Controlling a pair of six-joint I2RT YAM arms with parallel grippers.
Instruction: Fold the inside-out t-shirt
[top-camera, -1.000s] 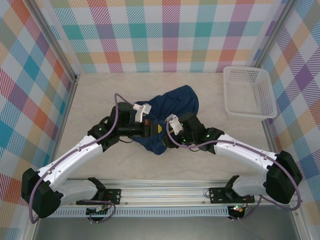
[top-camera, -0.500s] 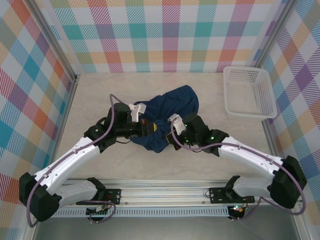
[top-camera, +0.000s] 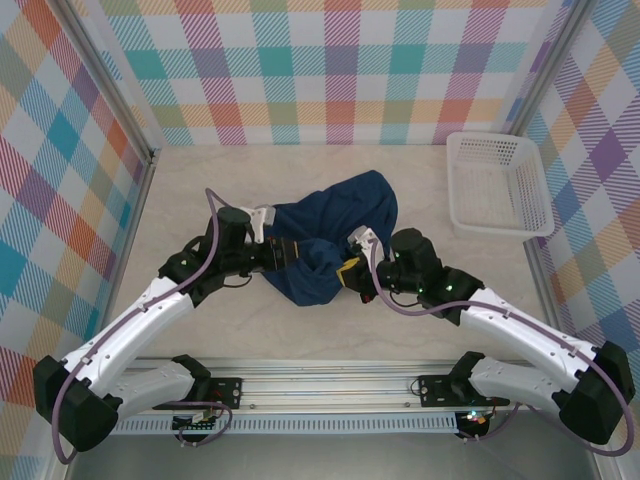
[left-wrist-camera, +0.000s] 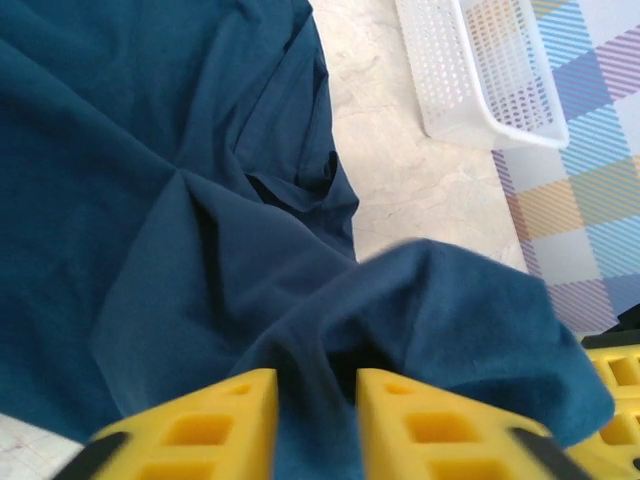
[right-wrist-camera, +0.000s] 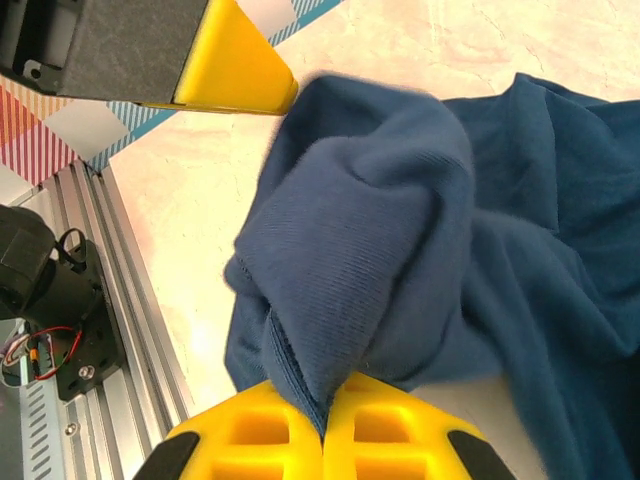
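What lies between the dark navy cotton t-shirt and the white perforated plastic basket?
Bare beige tabletop separates navy t-shirt from white basket, per the top external view.

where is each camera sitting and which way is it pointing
Top: fixed above and behind the bases, looking down on the table; left arm and right arm show, left gripper and right gripper at the t-shirt, basket far right.
Left wrist: on the left arm, looking along its parted yellow fingers across the t-shirt toward the basket.
Right wrist: on the right arm, looking past its fingers, shut on a t-shirt fold, toward the near rail.
Shared: each wrist view catches the other gripper's yellow finger.
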